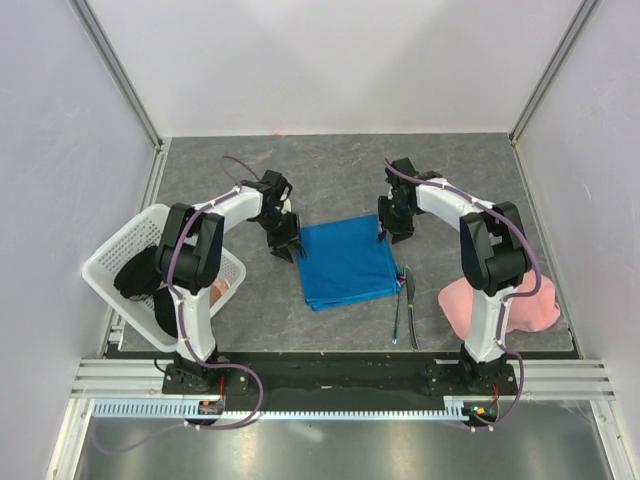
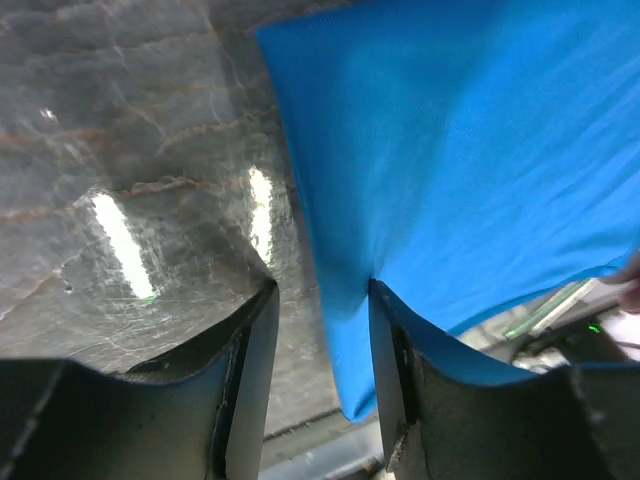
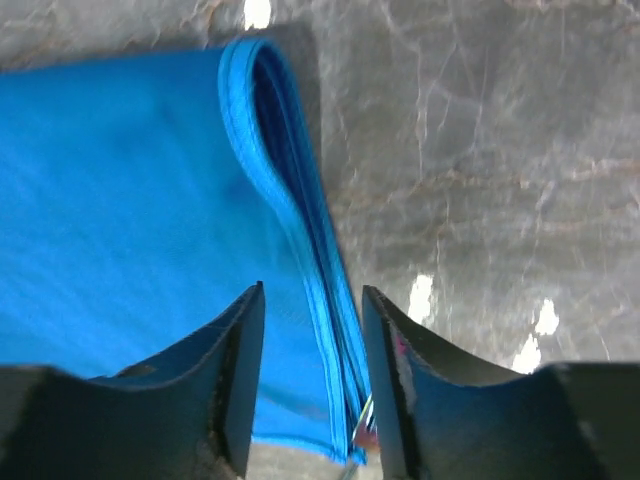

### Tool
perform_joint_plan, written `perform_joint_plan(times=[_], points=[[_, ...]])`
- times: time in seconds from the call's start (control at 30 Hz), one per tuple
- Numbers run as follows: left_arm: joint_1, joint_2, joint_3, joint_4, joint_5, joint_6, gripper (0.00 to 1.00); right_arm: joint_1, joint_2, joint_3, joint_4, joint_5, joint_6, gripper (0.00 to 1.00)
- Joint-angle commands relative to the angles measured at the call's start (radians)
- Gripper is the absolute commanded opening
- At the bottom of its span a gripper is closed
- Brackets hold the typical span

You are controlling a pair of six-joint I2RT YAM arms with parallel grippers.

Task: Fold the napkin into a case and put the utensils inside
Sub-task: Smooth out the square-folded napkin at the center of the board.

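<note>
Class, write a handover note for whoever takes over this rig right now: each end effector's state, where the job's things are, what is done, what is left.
Left end effector: open, empty, over the napkin's left edge.
Right end effector: open, empty, over the napkin's layered right edge.
Napkin: lies flat between the arms, folded into a layered rough square.
Utensils: lie side by side just right of the napkin's near right corner, untouched.
Done: the first folds.
Left: fold down to a narrow case, then slide the utensils in.
</note>
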Motion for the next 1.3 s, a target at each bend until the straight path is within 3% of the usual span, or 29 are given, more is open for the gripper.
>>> perform_joint_plan(times=[0.0, 0.23, 0.3, 0.4, 0.43, 0.53, 0.67, 0.77, 0.9, 1.27], points=[[0.026, 0.061, 0.106, 0.019, -0.046, 0.075, 0.49, 0.005, 0.037, 0.028, 0.061, -0.008, 0.026, 0.45], [0.089, 0.185, 0.296, 0.017, -0.029, 0.127, 0.48, 0.065, 0.055, -0.009, 0.139, -0.174, 0.182, 0.40], [0.092, 0.198, 0.374, -0.003, -0.025, 0.162, 0.49, 0.065, 0.029, -0.007, 0.154, -0.215, 0.222, 0.42], [0.094, 0.182, 0.434, -0.050, -0.055, 0.185, 0.52, 0.062, -0.005, 0.020, 0.109, -0.191, 0.185, 0.53], [0.092, 0.158, 0.437, -0.065, -0.066, 0.182, 0.54, 0.061, -0.014, 0.027, 0.092, -0.166, 0.162, 0.60], [0.080, 0.084, 0.360, -0.099, -0.092, 0.168, 0.56, 0.051, -0.040, 0.028, 0.021, -0.091, 0.077, 0.68], [0.036, -0.101, 0.205, -0.109, -0.123, 0.171, 0.56, 0.059, -0.075, -0.027, -0.034, -0.102, 0.036, 0.69], [-0.001, -0.176, 0.094, -0.119, -0.109, 0.170, 0.55, 0.099, -0.146, -0.097, -0.028, -0.146, 0.082, 0.65], [-0.007, -0.259, 0.000, -0.153, -0.124, 0.171, 0.55, 0.175, -0.201, -0.179, 0.002, -0.184, 0.165, 0.49], [-0.007, -0.318, -0.115, -0.164, -0.144, 0.179, 0.57, 0.217, -0.224, -0.299, 0.047, -0.197, 0.250, 0.36]])
